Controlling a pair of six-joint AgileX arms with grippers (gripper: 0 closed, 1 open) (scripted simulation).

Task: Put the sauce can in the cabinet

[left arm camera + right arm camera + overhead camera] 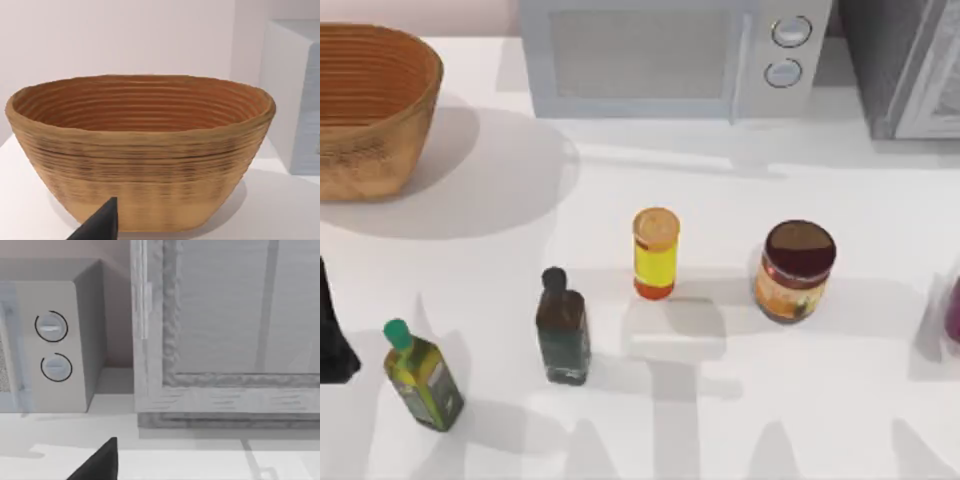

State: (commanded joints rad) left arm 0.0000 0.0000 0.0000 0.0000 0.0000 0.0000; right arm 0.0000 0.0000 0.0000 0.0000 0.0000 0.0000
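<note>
Sauce can (pixel 794 270) stands untouched; cabinet (pixel 905 65) door shut. Both hands' grip state: empty. Risk: I clip the yellow container (pixel 655 253) reaching.

Top view: overhead, looking down on the white surface (pixel 720 420). Left wrist view: low, close, facing the woven tan basket (pixel 140 150) at the far-left corner. Right wrist view: low, facing the light-grey two-knob microwave (pixel 55 345) and grey framed cabinet door (pixel 225 340) along the far edge; the top view shares these.

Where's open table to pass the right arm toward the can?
Bare table runs between the microwave and the row of containers, and right of the sauce can below the cabinet. Crowded: front left, around the dark bottle and oil bottle.
</note>
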